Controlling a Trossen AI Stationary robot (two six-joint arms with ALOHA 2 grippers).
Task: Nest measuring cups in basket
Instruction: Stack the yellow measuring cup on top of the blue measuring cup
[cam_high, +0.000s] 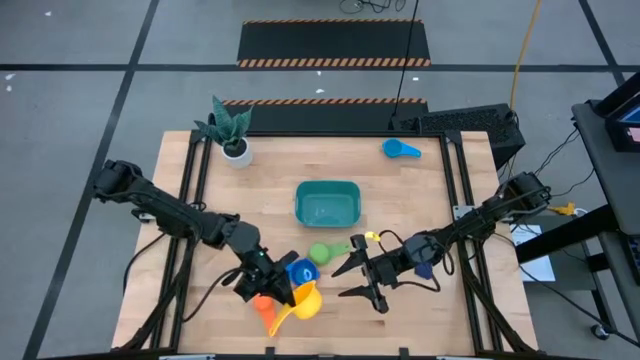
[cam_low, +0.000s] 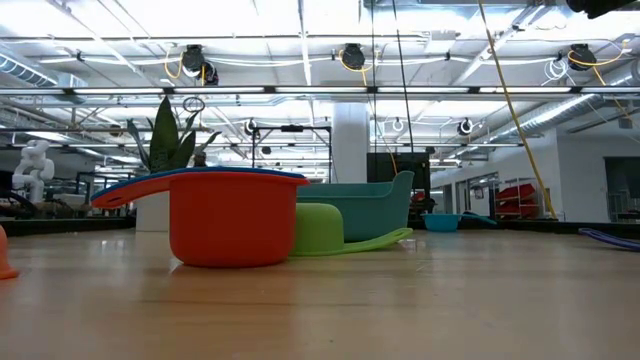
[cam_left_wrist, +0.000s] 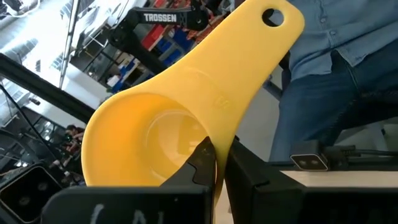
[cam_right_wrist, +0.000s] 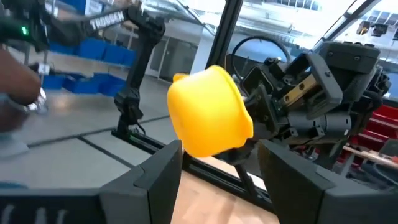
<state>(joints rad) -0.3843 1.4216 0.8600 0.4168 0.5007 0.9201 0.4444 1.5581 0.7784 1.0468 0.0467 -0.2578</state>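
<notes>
High view, left gripper: my left gripper sits near the table's front edge, clenched on the yellow cup.
High view, nearby cups: a dark blue cup lies just beside the yellow one; an orange cup shows partly under my left arm.
High view, right gripper: my right gripper hangs to the right of the yellow cup, fingers spread, nothing between them.
High view, basket: the teal basket stands at the table's middle; I can make out no cup inside it.
High view, other cups: a green cup lies just in front of the basket; a light blue cup lies near the far right corner, well apart from the rest.
High view, plant: a potted plant stands at the far left corner.
Low view, cups: a red cup stands nearest the camera with a blue handle across its rim; the green cup is just behind it.
Low view, basket: the basket stands behind the green cup.
Left wrist view, grip: my fingers pinch the yellow cup where bowl meets handle; the handle points away from me.
Left wrist view, background: a person in a blue shirt stands beyond the table.
Right wrist view, cup: the yellow cup is held up by my left gripper, ahead of my open right fingers, not touching them.
</notes>
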